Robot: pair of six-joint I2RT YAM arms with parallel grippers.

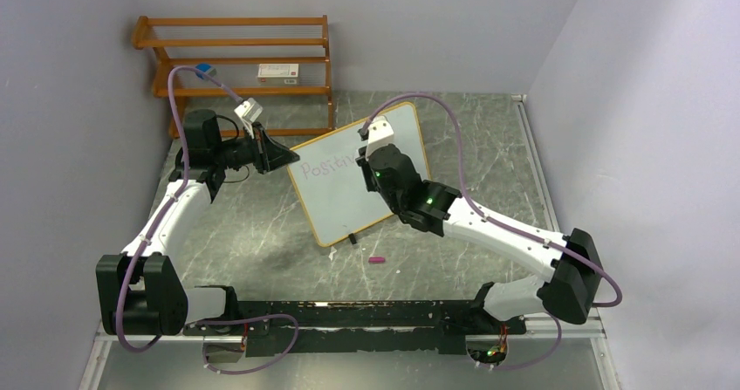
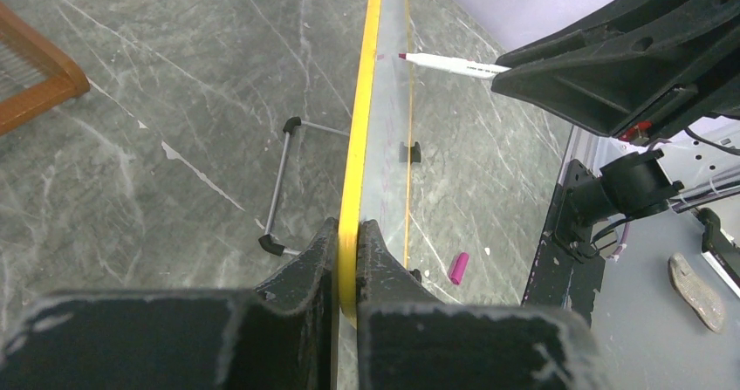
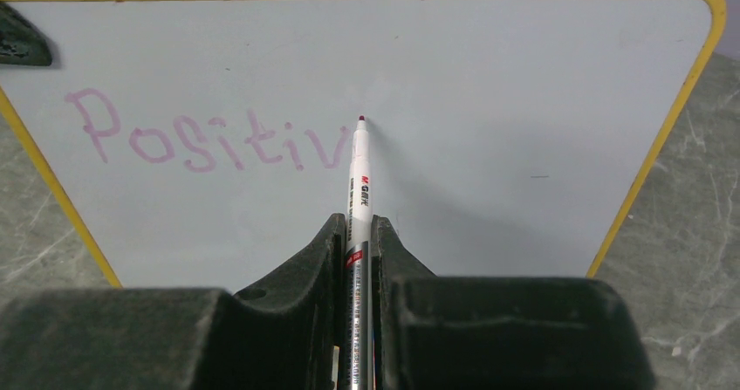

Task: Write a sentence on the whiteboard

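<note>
Two grips: L pincer (image 2: 347,237) on whiteboard (image 3: 524,146) rim, R pincer (image 3: 358,233) on marker (image 3: 359,165).

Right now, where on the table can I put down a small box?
Bare table lies between the left arm and the whiteboard, and beyond the board's right edge to the wall. Crowded: the board itself, gripped by the left gripper, the right gripper holding a marker at it.

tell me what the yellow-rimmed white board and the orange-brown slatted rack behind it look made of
Yellow-rimmed white board: smooth coated panel, glossy, as purple writing sits on top; rim maybe plastic or painted wood. Orange-brown slatted rack: likely varnished wood, from its warm sheen.
</note>
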